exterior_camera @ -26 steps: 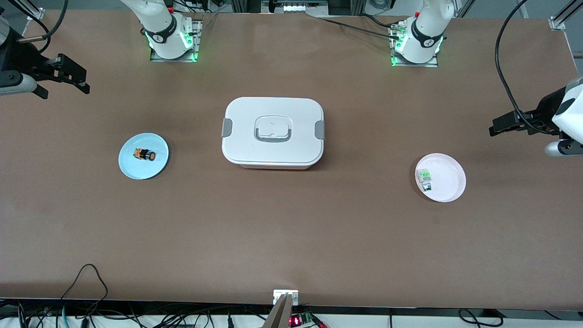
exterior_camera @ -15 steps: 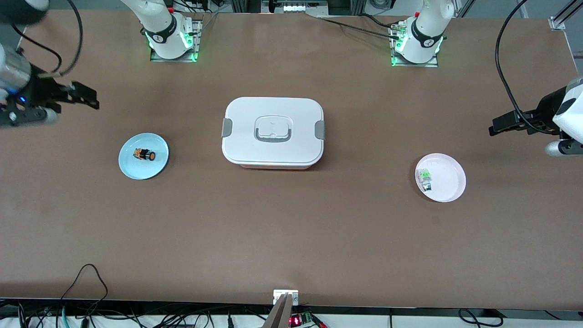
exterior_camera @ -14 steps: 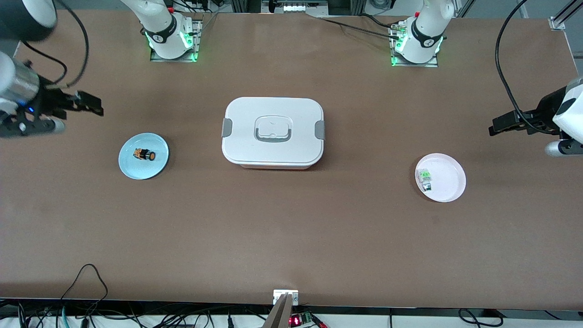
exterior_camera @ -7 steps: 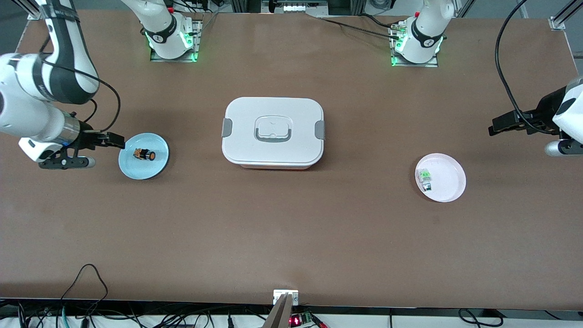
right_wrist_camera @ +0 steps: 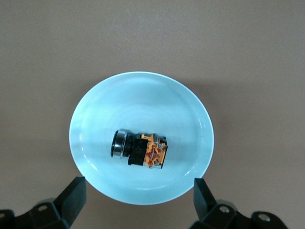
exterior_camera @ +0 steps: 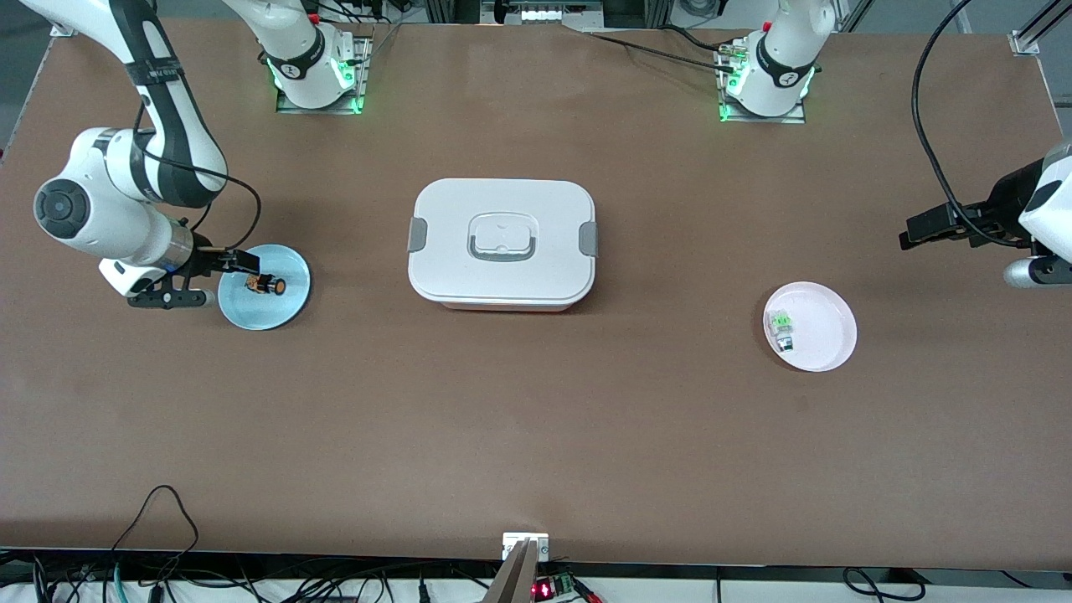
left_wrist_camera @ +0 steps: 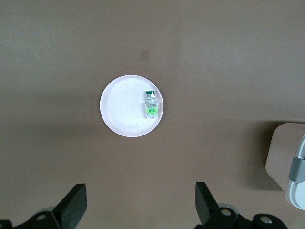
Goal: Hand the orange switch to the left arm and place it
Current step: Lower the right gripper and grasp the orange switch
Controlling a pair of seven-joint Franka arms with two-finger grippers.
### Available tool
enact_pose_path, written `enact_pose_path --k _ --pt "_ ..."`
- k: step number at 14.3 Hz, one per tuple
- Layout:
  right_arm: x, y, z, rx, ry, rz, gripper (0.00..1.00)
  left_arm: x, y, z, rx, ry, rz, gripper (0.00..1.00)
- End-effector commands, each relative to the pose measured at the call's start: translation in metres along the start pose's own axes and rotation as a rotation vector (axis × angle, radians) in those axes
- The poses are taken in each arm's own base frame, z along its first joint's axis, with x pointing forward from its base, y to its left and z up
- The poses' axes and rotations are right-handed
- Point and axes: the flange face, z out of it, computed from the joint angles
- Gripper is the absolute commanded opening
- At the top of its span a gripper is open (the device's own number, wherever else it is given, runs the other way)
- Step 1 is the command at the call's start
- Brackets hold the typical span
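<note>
Orange-and-black piece: the orange switch [exterior_camera: 265,285] lies on its side in the pale blue plate [exterior_camera: 285,310], toward the right arm's end of the table.
Long axis: in the right wrist view the orange switch [right_wrist_camera: 139,149] runs crosswise between the two fingers, black collar toward one finger, orange end toward the other.
Right gripper [exterior_camera: 243,266]: empty, fingers spread wide, hanging over the blue plate's rim just beside the switch.
Nearer arm: the right one by far; a short advance and a descent should bring the fingers astride the switch.
Box [exterior_camera: 502,244]: mid-table, closed, between the two plates.
Left gripper [exterior_camera: 914,229]: waits spread apart and empty over the table's end, above the white plate [exterior_camera: 825,335] holding a green switch [exterior_camera: 782,327].
</note>
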Motion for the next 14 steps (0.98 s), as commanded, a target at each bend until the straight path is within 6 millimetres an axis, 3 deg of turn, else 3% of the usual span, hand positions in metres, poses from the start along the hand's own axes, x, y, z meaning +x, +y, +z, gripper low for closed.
enact_pose_path --k 1,7,10,12,14 --pt "0.004 0.0 0.03 -0.002 0.016 0.001 1.0 -0.002 -0.003 -0.004 -0.028 -0.006 -0.018 1.0" --pt "0.007 -0.001 0.082 0.004 0.015 0.006 1.0 -0.003 -0.003 -0.003 -0.028 -0.01 -0.018 1.0" --pt "0.005 -0.002 0.087 0.008 0.008 0.009 0.99 -0.003 -0.004 -0.003 -0.028 -0.01 -0.019 1.0" --pt "0.005 -0.003 0.091 0.011 0.004 0.012 0.9 -0.002 -0.007 -0.003 -0.028 -0.01 -0.024 1.0" --pt "0.004 -0.003 0.092 0.012 -0.002 0.012 0.62 -0.003 -0.006 -0.004 -0.028 -0.008 -0.022 1.0"
